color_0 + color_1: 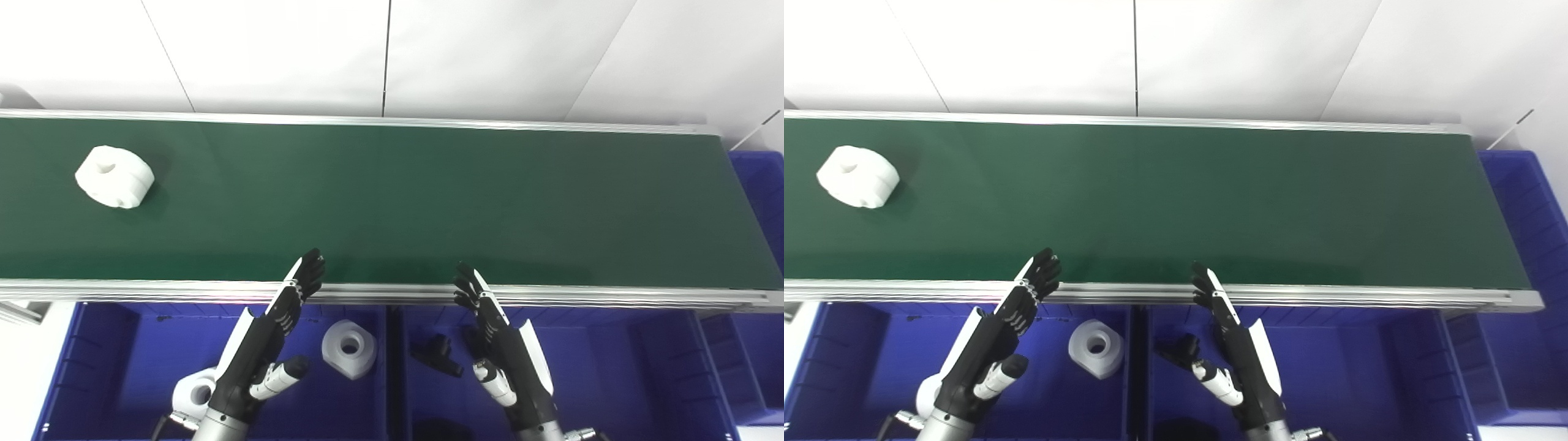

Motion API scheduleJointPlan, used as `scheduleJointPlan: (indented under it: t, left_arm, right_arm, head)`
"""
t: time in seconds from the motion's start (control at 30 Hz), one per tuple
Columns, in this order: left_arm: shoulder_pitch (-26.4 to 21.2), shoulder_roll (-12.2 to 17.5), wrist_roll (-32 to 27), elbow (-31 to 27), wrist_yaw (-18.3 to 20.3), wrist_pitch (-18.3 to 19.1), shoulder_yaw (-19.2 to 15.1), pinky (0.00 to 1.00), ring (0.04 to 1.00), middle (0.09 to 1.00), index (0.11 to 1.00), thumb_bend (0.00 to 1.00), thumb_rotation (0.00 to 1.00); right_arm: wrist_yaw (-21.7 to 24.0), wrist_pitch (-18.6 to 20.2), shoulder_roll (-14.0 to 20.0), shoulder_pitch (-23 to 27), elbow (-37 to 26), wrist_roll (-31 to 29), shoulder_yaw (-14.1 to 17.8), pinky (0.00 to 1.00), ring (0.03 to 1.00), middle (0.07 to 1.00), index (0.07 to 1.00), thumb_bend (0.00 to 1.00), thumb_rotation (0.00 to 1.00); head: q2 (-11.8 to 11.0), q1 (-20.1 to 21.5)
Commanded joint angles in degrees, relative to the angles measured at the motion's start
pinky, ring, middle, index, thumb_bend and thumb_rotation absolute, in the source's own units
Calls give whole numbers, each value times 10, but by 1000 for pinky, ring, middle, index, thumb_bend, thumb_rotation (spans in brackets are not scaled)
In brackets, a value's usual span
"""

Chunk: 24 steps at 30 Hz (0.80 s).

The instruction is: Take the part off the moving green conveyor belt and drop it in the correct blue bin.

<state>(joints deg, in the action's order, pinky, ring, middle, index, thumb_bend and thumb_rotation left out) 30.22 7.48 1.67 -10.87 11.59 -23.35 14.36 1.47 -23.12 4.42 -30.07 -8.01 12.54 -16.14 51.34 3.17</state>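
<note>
A white round part [114, 176] with a centre hole lies on the green conveyor belt [392, 202] at its far left. Both hands hover over the blue bins at the belt's near rail, far from that part. My left hand [269, 343] is open, fingers straight and reaching to the rail, holding nothing. My right hand [499, 349] is open too, fingers stretched toward the rail. The left blue bin [110, 367] holds a white holed part [349, 348] and another white part [193, 395] beside my left wrist. The right blue bin [612, 373] holds a small black part [438, 355].
A silver rail [612, 297] runs along the belt's near edge between belt and bins. Another blue bin [759, 184] stands at the belt's right end. A white wall [392, 55] rises behind the belt.
</note>
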Motion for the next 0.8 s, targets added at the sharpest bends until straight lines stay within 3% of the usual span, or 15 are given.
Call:
scheduleJointPlan:
  t: [0.0, 0.2, 0.47, 0.77]
  left_arm:
    - [-2, -3, 1, -3, -3, -23, 2, 947, 966, 971, 989, 821, 839]
    - [-2, -12, 19, 15, -9, -31, 7, 930, 964, 962, 980, 827, 829]
    - [-8, -17, 43, 52, -28, -36, 35, 928, 954, 942, 959, 803, 796]
    - [-16, -11, 59, 83, -21, -30, 47, 918, 952, 955, 966, 869, 767]
  right_arm:
    - [-5, -36, 3, 4, -6, -5, 0, 886, 938, 978, 957, 876, 1000]
    - [-4, -38, 19, 9, 7, -16, -5, 876, 937, 979, 954, 886, 1000]
    - [-10, -38, 47, 9, 36, -42, -8, 910, 952, 980, 954, 922, 998]
    - [-29, -38, 71, 14, 59, -57, -18, 888, 940, 973, 965, 975, 1000]
  head:
    - [-6, -7]
    - [-28, -46]
    - [-76, -101]
    - [-148, -141]
